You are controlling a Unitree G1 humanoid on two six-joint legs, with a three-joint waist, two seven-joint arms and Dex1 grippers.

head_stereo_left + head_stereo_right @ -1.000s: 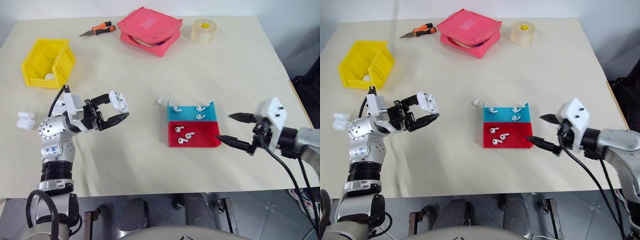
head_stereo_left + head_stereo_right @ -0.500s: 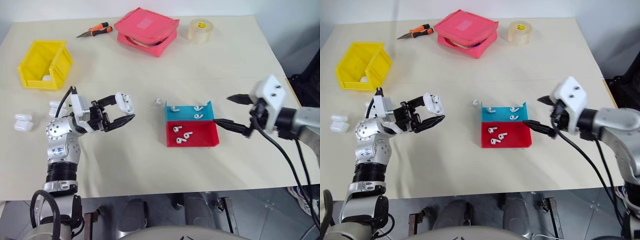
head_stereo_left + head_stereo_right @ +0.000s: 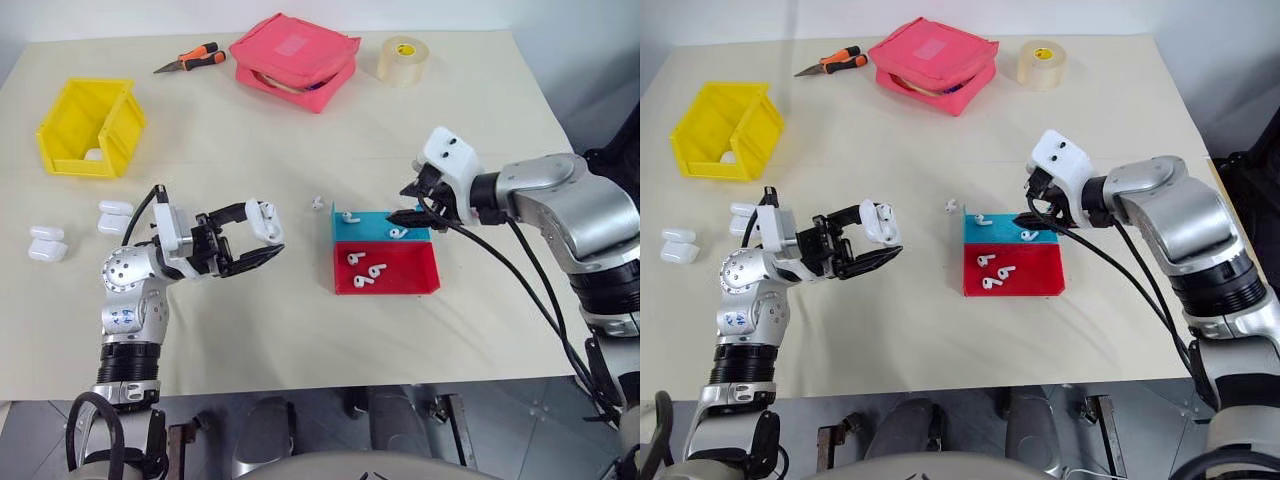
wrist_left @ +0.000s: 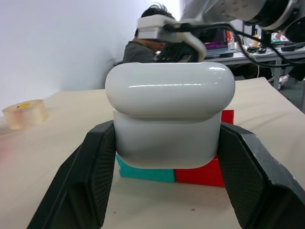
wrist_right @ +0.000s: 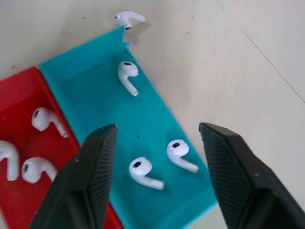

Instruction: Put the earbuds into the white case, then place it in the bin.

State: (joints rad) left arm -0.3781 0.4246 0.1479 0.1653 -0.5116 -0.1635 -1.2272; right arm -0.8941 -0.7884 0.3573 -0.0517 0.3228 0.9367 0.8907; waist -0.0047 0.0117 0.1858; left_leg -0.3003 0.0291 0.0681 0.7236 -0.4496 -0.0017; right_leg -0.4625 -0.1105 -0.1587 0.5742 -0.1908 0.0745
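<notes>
Left eye view takes in a cream table (image 3: 300,320) with the bin (image 3: 88,128), bright yellow, near its far left corner and a pale object lying inside it; a pink zipped pouch (image 3: 295,60) sits at the far edge, with an orange-handled cutter (image 3: 188,58) to its left and a roll of clear tape (image 3: 404,60) to its right. Toward the middle sit two flat trays joined side by side, the blue tray (image 3: 382,224) farther from the robot and the red tray (image 3: 385,270) nearer. The left gripper (image 3: 252,238) hovers above the table left of the trays, clenched on the white case (image 3: 265,221) (lid open, pinched between both black fingers). The right gripper (image 3: 412,202) hangs over the blue tray with its jaws parted and nothing between them. Spare cases (image 3: 48,243) lie near the left edge. The earbuds (image 5: 143,170) lie loose: three in the blue tray, three in the red tray, and one stray earbud (image 3: 318,202) on the table just past the blue tray's far left corner
</notes>
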